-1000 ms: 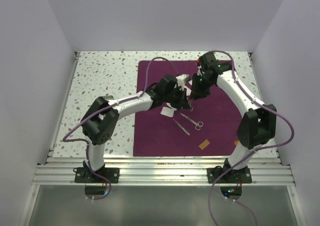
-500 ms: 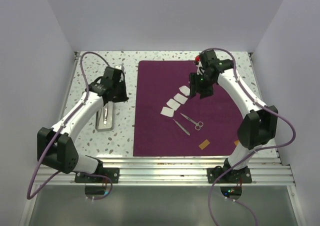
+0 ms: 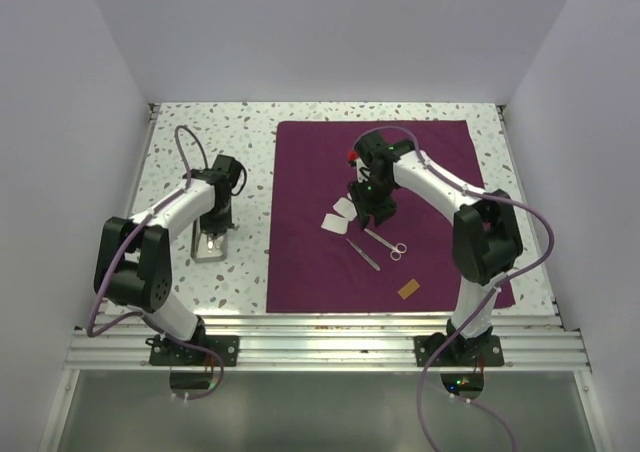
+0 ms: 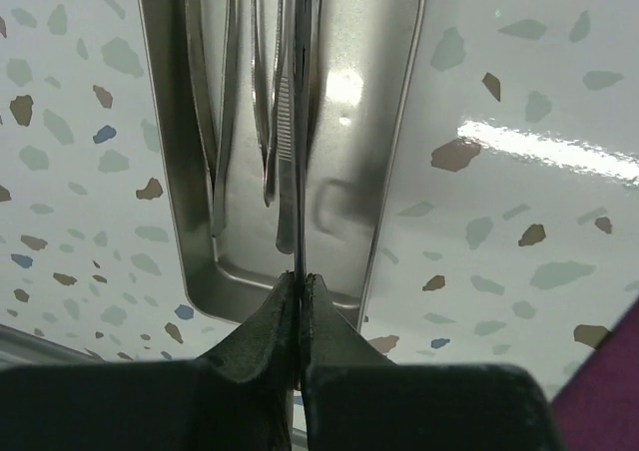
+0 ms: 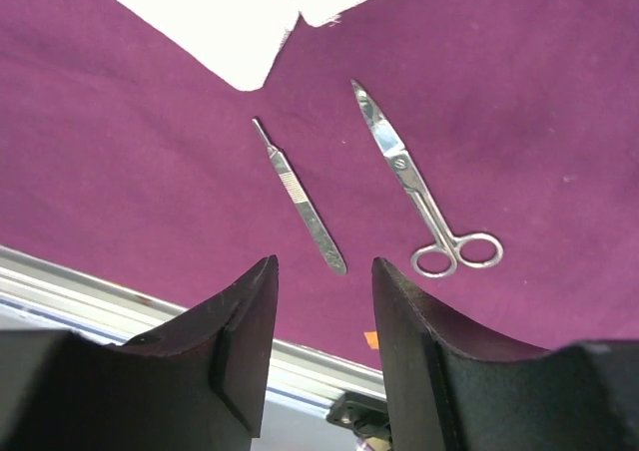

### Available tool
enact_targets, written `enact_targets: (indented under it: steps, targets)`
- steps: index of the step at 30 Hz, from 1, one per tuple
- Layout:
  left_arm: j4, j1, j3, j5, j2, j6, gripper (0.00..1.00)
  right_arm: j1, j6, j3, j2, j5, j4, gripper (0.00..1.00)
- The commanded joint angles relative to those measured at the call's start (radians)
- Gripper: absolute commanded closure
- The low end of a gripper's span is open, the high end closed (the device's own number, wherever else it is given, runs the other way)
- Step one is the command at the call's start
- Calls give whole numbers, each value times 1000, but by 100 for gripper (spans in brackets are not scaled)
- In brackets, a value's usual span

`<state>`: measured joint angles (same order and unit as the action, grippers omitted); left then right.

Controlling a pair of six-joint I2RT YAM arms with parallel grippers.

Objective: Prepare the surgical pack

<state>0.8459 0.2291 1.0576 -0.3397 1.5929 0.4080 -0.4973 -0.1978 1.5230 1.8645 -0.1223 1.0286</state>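
The dark purple cloth lies spread on the table's right half. On it lie white gauze squares, thin steel scissors and a flat steel handle tool. My right gripper hovers open just above these tools, holding nothing and hiding part of the gauze row. The steel tray sits on the speckled table left of the cloth. My left gripper is shut on thin steel forceps, seen edge-on over the tray, where more steel tools lie.
An orange-brown tab lies near the cloth's front edge. The aluminium rail runs along the near side. White walls close in the left, right and back.
My left arm swung from the middle of the cloth out to the tray on the left. My right gripper moved nearer and leftward over the gauze, and its jaws stand wider than before.
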Motion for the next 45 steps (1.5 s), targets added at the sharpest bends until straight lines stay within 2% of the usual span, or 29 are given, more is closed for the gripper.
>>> enact_targets:
  steps: [1,4,5,6,8,11,14,20,28,31,35,41,45]
  targets:
    - [-21,-13,18,-76,22,-26,100,-35,38,-20,15,18,-39,54]
    - [-33,-22,15,-73,35,-31,99,-61,43,-40,33,21,-64,53]
    - [-45,-28,7,-77,33,-35,94,-73,43,-44,44,23,-79,51]
    - [-51,-31,4,-78,32,-41,84,-79,41,-49,51,23,-87,51]
    - [-57,-43,-4,-78,27,-46,83,-95,41,-46,70,44,-102,50]
    - [-65,-51,-15,-67,1,-51,74,-130,38,-24,103,69,-131,51]
    - [-57,-53,-2,-41,-25,-40,61,-150,35,3,142,92,-148,53]
    - [-45,-51,22,56,-83,-25,57,-162,41,28,183,119,-171,62]
    - [-31,-53,35,111,-171,-11,56,-167,49,28,228,153,-185,65]
    - [-28,-51,38,145,-203,-1,55,-168,52,26,239,159,-190,72]
    - [-50,-50,38,229,-255,3,53,-167,58,28,236,185,-183,86]
    - [-149,-16,9,432,-318,34,47,-167,61,51,170,231,-142,100]
    - [-327,80,-83,534,-353,93,41,-167,55,51,121,250,-122,100]
